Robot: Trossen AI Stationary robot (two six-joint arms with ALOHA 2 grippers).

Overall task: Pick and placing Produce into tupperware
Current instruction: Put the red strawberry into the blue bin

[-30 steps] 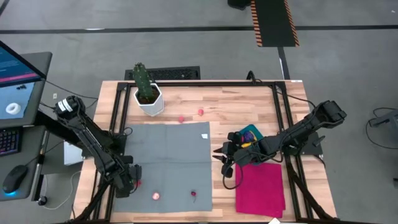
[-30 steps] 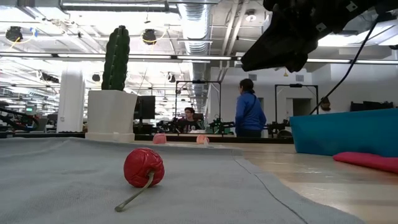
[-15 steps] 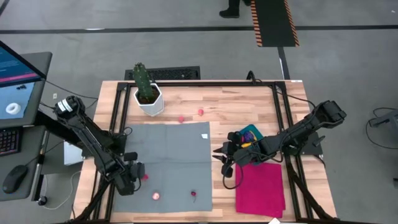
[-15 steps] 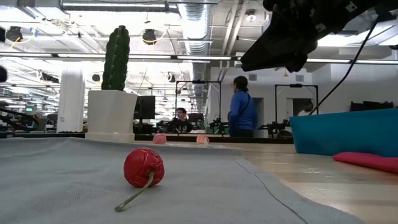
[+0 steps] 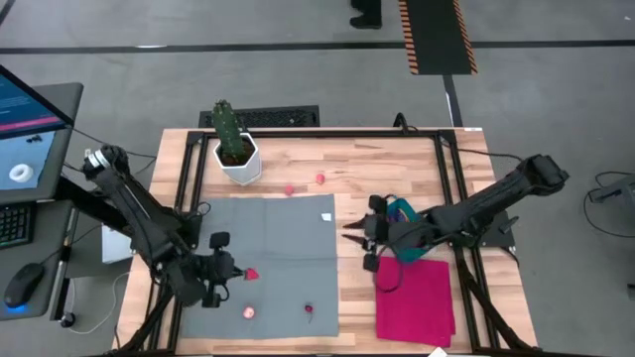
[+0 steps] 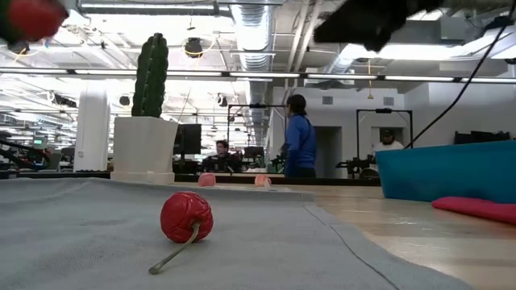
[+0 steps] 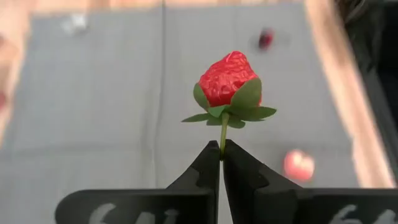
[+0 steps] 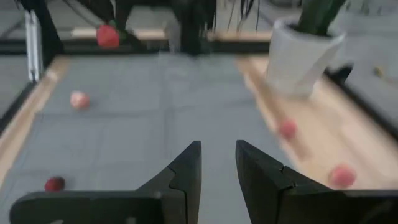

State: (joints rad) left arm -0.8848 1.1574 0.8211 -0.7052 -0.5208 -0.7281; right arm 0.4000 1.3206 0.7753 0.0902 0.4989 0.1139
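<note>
While the left hand pinches the thin green stem of a red strawberry between fully closed fingers, the fruit stands out straight ahead of the fingertips, its long axis in line with them, lifted clear of the grey mat. The teal tupperware lies well apart from that hand, across the whole mat toward the other arm, so the carry has to run sideways over the cloth; that gap is what the next move turns on, as I judge it.

The right hand hovers just beside the tub, between it and the loaded left hand, its fingers partly spread and holding nothing. It is by far the nearer hand to the tub, and its arm lies over part of the tub, so it looks likely to stand in the way of a straight approach.

Below and just ahead of the left hand, a pink fruit and a dark red one rest on the mat. Two more pink pieces sit on the bare desk beyond the mat, near the cactus in its white pot. A magenta cloth lies close beside the tub, under the right arm.
</note>
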